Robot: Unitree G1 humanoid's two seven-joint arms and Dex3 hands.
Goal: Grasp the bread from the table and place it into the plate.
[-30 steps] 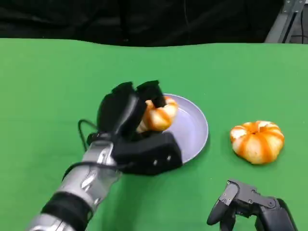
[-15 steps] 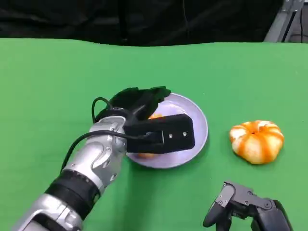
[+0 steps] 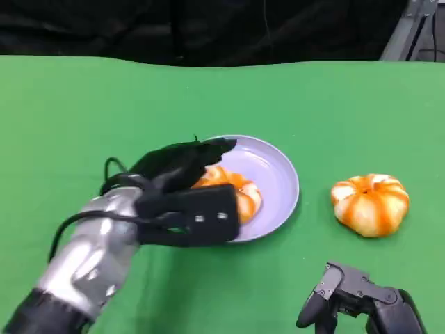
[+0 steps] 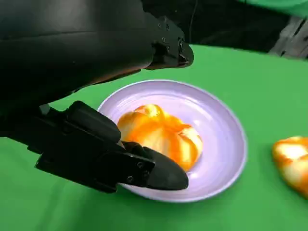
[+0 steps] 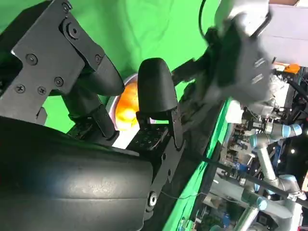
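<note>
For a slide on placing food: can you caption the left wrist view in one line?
Left hand open around the bread resting in the lavender plate on the green table.

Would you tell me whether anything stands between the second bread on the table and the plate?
Nothing visible does. The second bread lies on bare green table beside the plate, which already holds one bread under the left hand.

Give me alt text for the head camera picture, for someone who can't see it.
A striped orange bread lies in a lavender plate on a green table, with the robot's black left hand open beside it at the plate's near-left rim. A second, similar bread sits on the cloth to the plate's right, and the right hand rests at the lower right.
</note>
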